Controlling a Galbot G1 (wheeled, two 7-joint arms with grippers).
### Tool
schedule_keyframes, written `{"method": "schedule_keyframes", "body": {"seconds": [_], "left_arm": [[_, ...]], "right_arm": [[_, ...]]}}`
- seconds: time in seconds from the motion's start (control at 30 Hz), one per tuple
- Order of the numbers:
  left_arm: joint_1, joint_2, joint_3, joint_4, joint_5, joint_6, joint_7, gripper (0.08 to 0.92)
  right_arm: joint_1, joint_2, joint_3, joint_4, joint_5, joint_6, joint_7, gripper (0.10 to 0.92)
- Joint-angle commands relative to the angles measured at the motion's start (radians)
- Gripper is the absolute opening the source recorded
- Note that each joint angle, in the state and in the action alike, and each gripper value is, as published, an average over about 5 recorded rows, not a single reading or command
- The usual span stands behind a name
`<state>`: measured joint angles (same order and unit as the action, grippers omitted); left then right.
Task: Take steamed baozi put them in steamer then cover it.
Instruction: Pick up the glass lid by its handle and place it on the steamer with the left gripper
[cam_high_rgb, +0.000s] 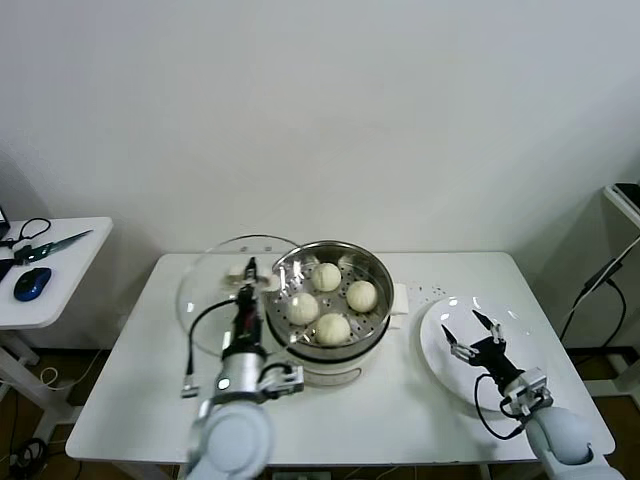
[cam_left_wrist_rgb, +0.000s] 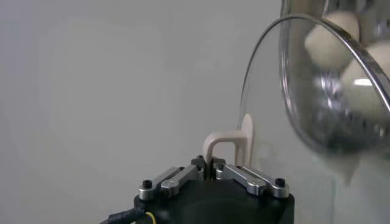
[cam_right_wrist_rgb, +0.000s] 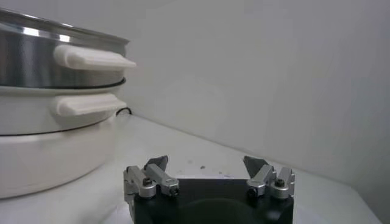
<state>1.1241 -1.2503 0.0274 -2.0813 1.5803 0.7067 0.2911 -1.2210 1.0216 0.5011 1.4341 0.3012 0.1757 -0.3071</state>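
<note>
From the head view, four baozi (cam_high_rgb: 326, 277) (cam_high_rgb: 361, 295) (cam_high_rgb: 303, 308) (cam_high_rgb: 333, 328) sit on the perforated tray inside the steamer (cam_high_rgb: 375, 265), mid-table, ringed at roughly twelve, three, six and nine o'clock around the tray's centre. The cover (cam_high_rgb: 205, 285) hangs tilted just beside the steamer at its nine o'clock, its glass edge overlapping the pot's rim. The left gripper (cam_high_rgb: 249, 272) is up against it.

The left wrist view shows the grip up close: the left gripper (cam_left_wrist_rgb: 212, 163) has its fingers pressed together on the cover's white handle (cam_left_wrist_rgb: 226, 143), and the glass disc (cam_left_wrist_rgb: 317, 73) stands nearly on edge, with the baozi (cam_left_wrist_rgb: 332, 39) seen blurred through it.

The right gripper (cam_high_rgb: 466, 333) hovers over the white plate (cam_high_rgb: 435, 350) at the steamer's three o'clock, well apart from the pot. The right wrist view shows the right gripper (cam_right_wrist_rgb: 207, 167) fingers spread wide, holding nothing, with the steamer's side handles (cam_right_wrist_rgb: 94, 58) and white base (cam_right_wrist_rgb: 55, 152) side-on in front of it.

At the table's (cam_high_rgb: 130, 390) nine o'clock stands a small side table (cam_high_rgb: 60, 275) with a blue mouse (cam_high_rgb: 31, 283) and what looks like scissors (cam_high_rgb: 55, 244), though they are too small to be sure. A stand with cables (cam_high_rgb: 600, 275) sits at three o'clock.
</note>
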Motion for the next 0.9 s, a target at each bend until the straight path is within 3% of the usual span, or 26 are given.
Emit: {"method": "schedule_keyframes", "body": {"seconds": [0.03, 0.33, 0.9], "left_arm": [[-0.174, -0.227, 0.184, 0.180, 0.046, 0.079, 0.074, 0.147], [-0.200, -0.309, 0.184, 0.310, 0.052, 0.079, 0.042, 0.147], [-0.210, -0.326, 0.154, 0.385, 0.044, 0.079, 0.013, 0.147]], "right_arm": [[-0.005, -0.001, 0.023, -0.021, -0.003, 0.010, -0.004, 0.823], [-0.016, 0.005, 0.041, -0.021, -0.005, 0.018, -0.007, 0.823], [-0.019, 0.010, 0.051, -0.032, -0.008, 0.030, -0.019, 0.823]]}}
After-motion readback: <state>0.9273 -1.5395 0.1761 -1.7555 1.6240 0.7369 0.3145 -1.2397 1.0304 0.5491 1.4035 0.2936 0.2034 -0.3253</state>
